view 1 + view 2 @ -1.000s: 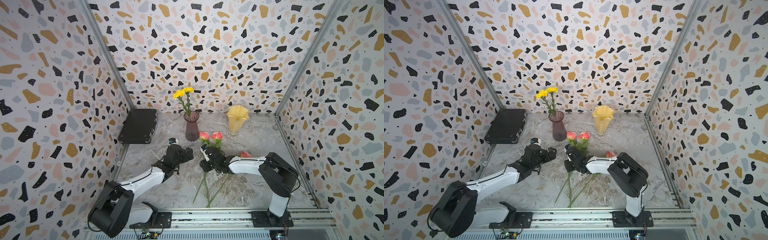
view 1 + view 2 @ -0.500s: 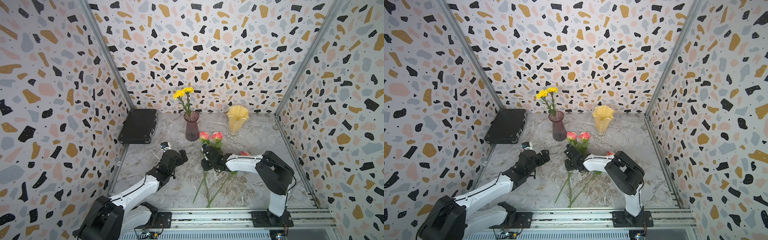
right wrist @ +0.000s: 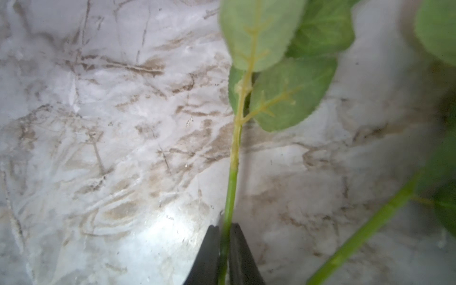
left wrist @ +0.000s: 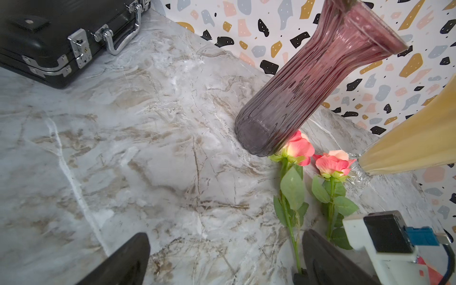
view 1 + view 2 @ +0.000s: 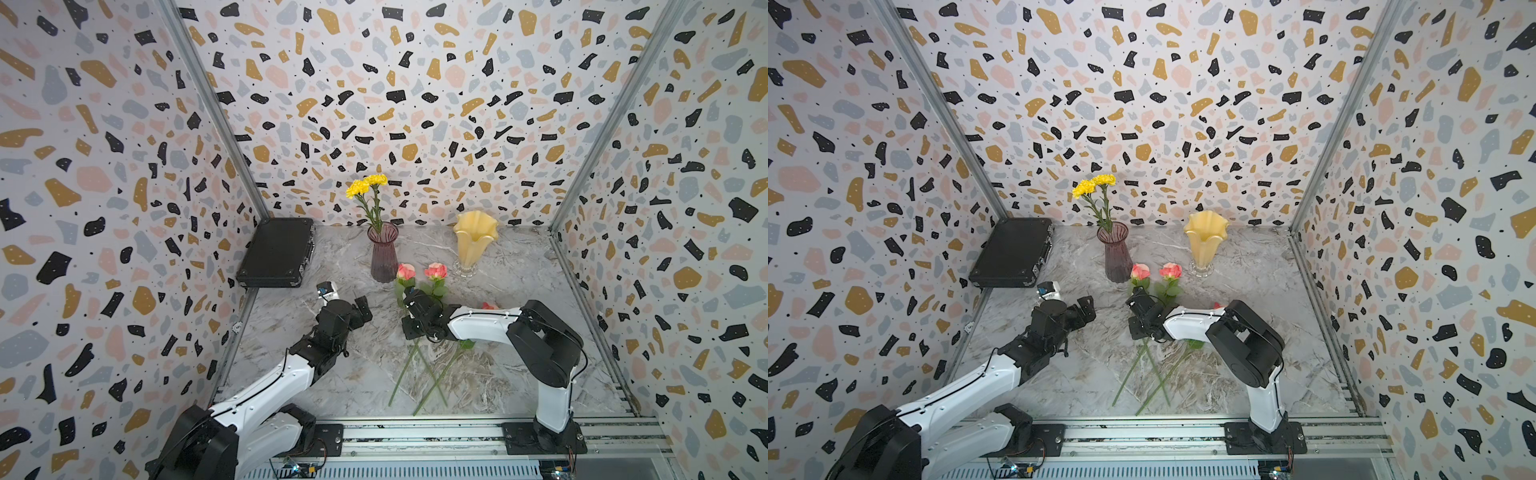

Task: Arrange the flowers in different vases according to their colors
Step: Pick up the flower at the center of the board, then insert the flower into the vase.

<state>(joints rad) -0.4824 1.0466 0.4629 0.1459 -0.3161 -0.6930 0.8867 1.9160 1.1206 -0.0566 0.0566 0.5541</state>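
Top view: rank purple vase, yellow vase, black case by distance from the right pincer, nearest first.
The right pincer, shut on a rose stem, sits mid-table.
1. purple vase: just behind it, slightly to the robot's left.
2. yellow vase: behind it, to the right.
3. black case: back-left corner, farthest.

Marble table (image 4: 123, 148) underneath everything; black case (image 4: 37, 44) with chrome latches and handle lying flat on it; ribbed purple vase (image 4: 308, 86) with flared rim standing by the speckled wall (image 4: 246, 24); yellow vase (image 4: 407, 143) on a clear foot near it; rose (image 4: 297, 148) lying flat, bloom just beside the purple vase's base; second rose (image 4: 332, 162) alongside, bloom just beside the clear foot; left gripper (image 4: 224, 234) with dark fingers (image 4: 123, 264) set wide apart over marble; white housing (image 4: 385, 237) with blue connector beside the second rose's leaves.
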